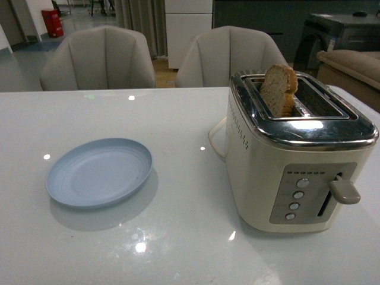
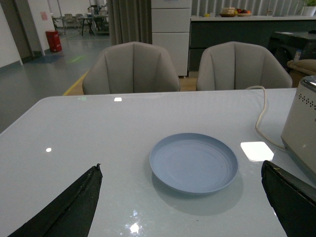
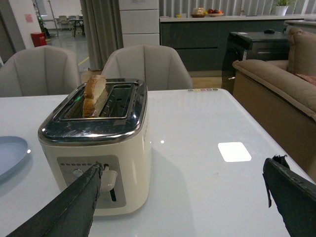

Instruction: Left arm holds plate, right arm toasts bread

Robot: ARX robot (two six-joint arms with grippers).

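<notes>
The pale blue plate lies flat on the white table, left of the cream toaster. In the left wrist view the plate sits ahead of my left gripper, which is open and apart from it. The bread stands upright in the toaster's left slot, its top half sticking out. In the right wrist view the bread shows in the slot of the toaster. My right gripper is open, both fingers well away from the toaster's lever. Neither arm shows in the front view.
The toaster's lever is up, with round buttons beside it. A white cord runs from the toaster over the table. Two beige chairs stand behind the table; a sofa is off the table's right edge.
</notes>
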